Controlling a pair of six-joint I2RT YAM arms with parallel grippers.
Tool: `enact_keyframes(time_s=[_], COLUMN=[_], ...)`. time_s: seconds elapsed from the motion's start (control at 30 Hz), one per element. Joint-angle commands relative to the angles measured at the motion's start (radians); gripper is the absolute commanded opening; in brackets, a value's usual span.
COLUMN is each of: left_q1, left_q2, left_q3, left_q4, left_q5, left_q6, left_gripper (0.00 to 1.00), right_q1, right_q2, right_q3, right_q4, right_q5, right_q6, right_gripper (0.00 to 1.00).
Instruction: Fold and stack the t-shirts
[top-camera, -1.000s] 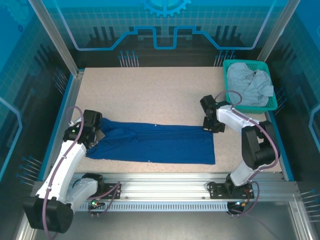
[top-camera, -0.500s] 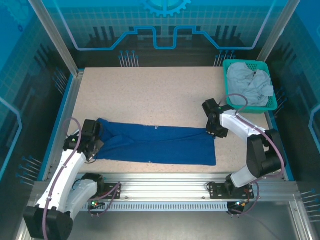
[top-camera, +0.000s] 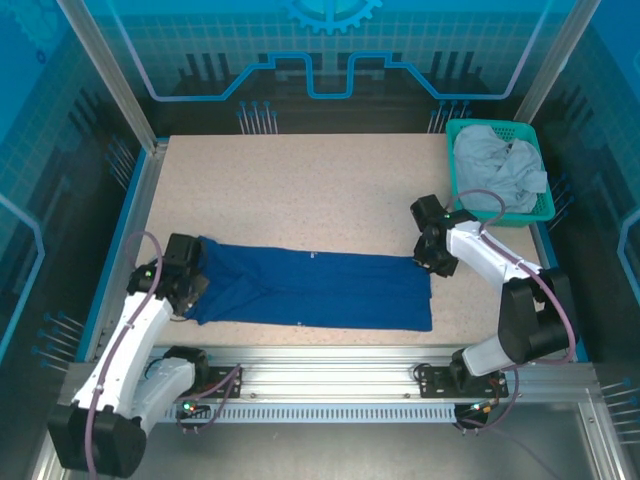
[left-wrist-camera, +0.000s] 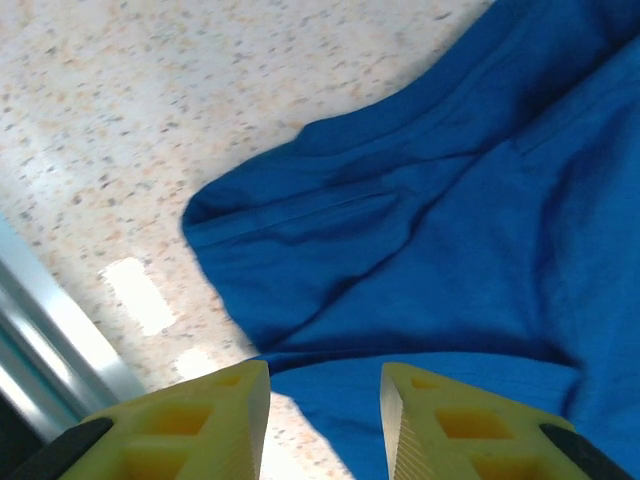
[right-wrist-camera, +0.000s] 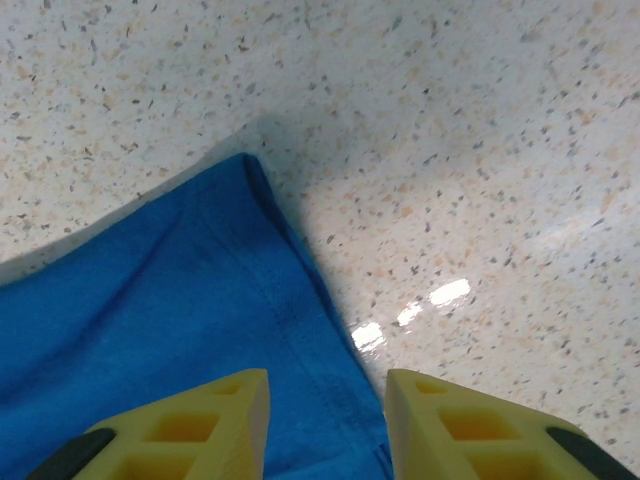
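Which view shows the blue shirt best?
The top external view: the whole blue shirt, laid out as a long strip. The left wrist view shows one bunched end, the right wrist view one hemmed corner.

Blue t-shirt (left-wrist-camera: 450, 250) cropped by edges — grey t-shirt (top-camera: 495, 165) part-hidden in basket (top-camera: 490, 124).

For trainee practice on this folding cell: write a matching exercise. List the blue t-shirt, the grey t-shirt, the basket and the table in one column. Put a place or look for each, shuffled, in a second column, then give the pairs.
Column A
1. blue t-shirt
2. grey t-shirt
3. basket
4. table

Column B
a. teal, standing at the far right corner
b. crumpled in a heap inside a container
c. speckled beige surface
d. laid flat as a long strip along the near side

Pairs: 1-d, 2-b, 3-a, 4-c
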Motion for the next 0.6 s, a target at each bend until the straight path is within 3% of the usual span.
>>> enact_keyframes(time_s=[0.0, 0.1, 0.3, 0.4, 0.57], left_q1=[0.042, 0.15, 0.29, 0.358, 0.411], left_q2=[0.062, 0.157, 0.375, 0.475, 0.492], left_q3=[0.068, 0.118, 0.214, 0.224, 0.185], left_q4=[0.091, 0.138, 0.278, 0.306, 0.294], left_q5=[0.062, 0.171, 0.342, 0.489, 0.51], left_q6=[0.083, 0.148, 0.242, 0.255, 0.316], left_gripper=[0.38, 0.49, 0.51, 0.42, 0.27], right_q1=[-0.004, 0.002, 0.027, 0.02, 0.025], right_q2=[0.014, 0.011, 0.059, 0.097, 0.157], right_q3=[0.003, -0.017, 0.003, 0.005, 0.042], right_q4=[0.001, 0.044, 0.086, 0.138, 0.214], right_q5=[-0.072, -0.142, -0.194, -0.261, -0.354], right_q6=[0.037, 0.03, -0.013, -0.059, -0.144], right_gripper=[0.32, 0.29, 0.28, 0.28, 0.25])
